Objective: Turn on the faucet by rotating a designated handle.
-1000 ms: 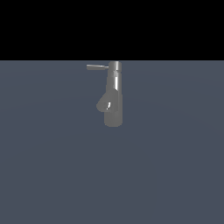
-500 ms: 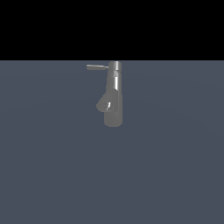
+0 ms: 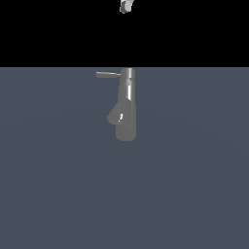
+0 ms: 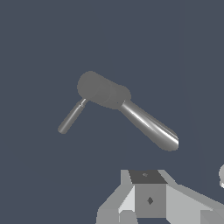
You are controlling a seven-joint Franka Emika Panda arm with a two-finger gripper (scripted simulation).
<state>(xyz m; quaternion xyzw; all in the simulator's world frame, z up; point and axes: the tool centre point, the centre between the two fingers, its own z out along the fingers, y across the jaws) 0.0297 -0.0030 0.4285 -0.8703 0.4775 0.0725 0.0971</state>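
The faucet [image 3: 127, 104] is a glossy grey upright column on the dark grey floor in the middle of the exterior view. A stubby angled spout [image 3: 116, 115] sticks out lower down. The handle [image 3: 108, 75] is a thin grey rod pointing from the top cap toward the exterior view's left. A small pale part of my gripper [image 3: 126, 6] shows at the top edge, well above the faucet and apart from it. In the wrist view the faucet's cap [image 4: 103, 90] and the handle [image 4: 71, 117] lie ahead of my gripper [image 4: 148, 197], not touching. Its fingertips are not clear.
The flat dark grey floor [image 3: 194, 194] spreads all round the faucet. A black background [image 3: 48, 29] fills the top of the exterior view. No other objects show.
A small part of my gripper has come into the exterior view at the top edge; it was out of view before. The faucet and its handle have not moved.
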